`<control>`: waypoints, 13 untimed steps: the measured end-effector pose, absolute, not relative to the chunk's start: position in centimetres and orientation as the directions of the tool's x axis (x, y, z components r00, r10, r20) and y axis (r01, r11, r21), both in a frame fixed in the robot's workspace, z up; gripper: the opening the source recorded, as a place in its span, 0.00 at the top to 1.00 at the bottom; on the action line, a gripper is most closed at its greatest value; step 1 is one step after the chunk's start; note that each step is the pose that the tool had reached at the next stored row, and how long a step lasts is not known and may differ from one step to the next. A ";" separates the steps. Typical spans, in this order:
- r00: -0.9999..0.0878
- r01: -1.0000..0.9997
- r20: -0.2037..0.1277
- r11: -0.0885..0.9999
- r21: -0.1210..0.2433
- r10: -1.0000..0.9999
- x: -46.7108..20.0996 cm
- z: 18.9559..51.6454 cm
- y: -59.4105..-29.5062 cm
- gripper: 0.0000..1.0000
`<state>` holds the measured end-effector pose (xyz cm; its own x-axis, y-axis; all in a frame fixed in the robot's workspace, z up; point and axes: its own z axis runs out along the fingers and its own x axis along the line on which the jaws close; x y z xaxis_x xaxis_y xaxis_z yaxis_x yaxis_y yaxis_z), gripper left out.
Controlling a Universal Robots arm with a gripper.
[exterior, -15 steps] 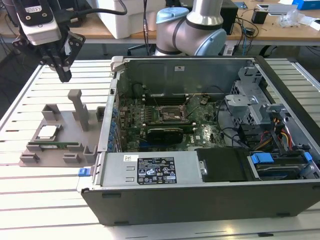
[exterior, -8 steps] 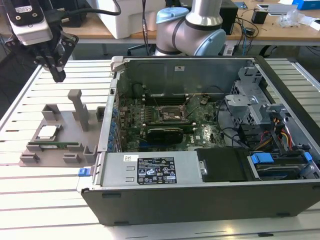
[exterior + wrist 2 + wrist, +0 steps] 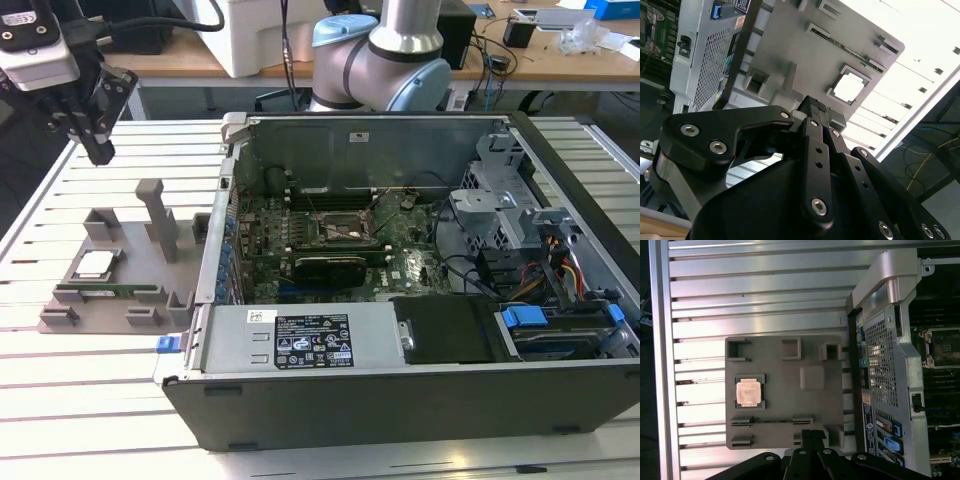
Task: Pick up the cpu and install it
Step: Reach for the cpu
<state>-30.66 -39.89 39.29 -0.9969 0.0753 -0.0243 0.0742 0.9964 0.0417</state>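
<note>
Currently holds the gripper (image 3: 101,152) closed and empty above the grey holder plate (image 3: 785,390), apart from the cpu (image 3: 95,264) lying in its square pocket.

Pale silvery cpu (image 3: 749,392), grey tray (image 3: 790,412) (black end effector (image 3: 811,434))

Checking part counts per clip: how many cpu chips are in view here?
1. The cpu sits in a square pocket on the grey holder tray, at the exterior view's left of the open computer case. Others could be hidden inside the case.
</note>
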 end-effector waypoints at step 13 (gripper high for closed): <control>-0.997 0.074 -0.024 0.996 0.042 0.075 -33.5 39.3 -39.9 0.89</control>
